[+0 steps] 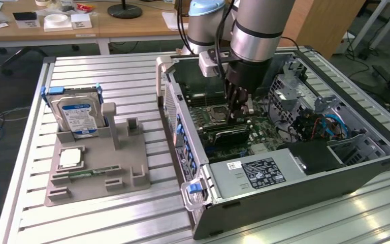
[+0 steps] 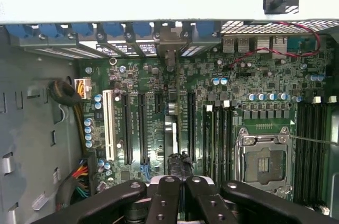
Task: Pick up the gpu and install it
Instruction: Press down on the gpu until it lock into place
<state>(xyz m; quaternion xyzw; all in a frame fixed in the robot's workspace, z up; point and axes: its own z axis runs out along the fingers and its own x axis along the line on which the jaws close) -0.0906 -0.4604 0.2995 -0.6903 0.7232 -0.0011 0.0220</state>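
Deep inside the open computer case (image 1: 181,127), my gripper (image 1: 237,119) hangs over the motherboard (image 2: 212,91). Its fingers (image 2: 161,200) stand close together, shut on the gpu (image 1: 229,134). The card's black cooler and green edge show just below the fingers, low against the board near the expansion slots. In the wrist view the gpu (image 2: 170,134) is seen edge-on, running from my gripper (image 2: 178,184) toward the rear slot openings (image 2: 168,44). I cannot tell whether its connector sits in the slot.
The CPU socket (image 2: 263,163) and memory slots lie beside the card. A drive cage (image 1: 296,96) and the power supply (image 1: 263,173) crowd the case. On the slatted table a grey fixture (image 1: 124,175) holds a hard drive (image 1: 78,114), a CPU chip (image 1: 71,157) and a memory stick (image 1: 90,173).
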